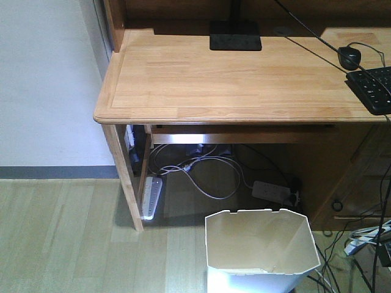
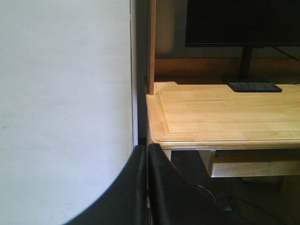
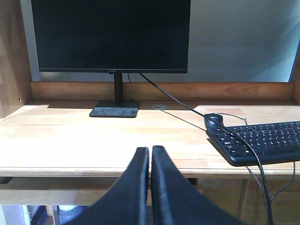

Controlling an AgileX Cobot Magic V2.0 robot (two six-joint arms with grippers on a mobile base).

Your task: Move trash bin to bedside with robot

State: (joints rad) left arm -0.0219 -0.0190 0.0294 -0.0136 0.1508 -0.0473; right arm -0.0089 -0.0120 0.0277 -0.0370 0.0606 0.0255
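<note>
The trash bin (image 1: 259,244) stands upright on the floor at five o'clock in the front view, mouth open upward, just in front of the desk (image 1: 214,85). Neither wrist view shows it. Both look across the desktop, so it lies below my pincers. I judge my right pincer (image 3: 150,152) the nearer. It and my left pincer (image 2: 146,154) are clenched on nothing. Cables (image 1: 333,268) crowd the bin's three o'clock, and bare floor (image 1: 61,238) opens at nine. The bed is out of view.

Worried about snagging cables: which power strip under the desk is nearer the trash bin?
The short one just behind the trash bin; the long strip lies by the desk leg.
</note>
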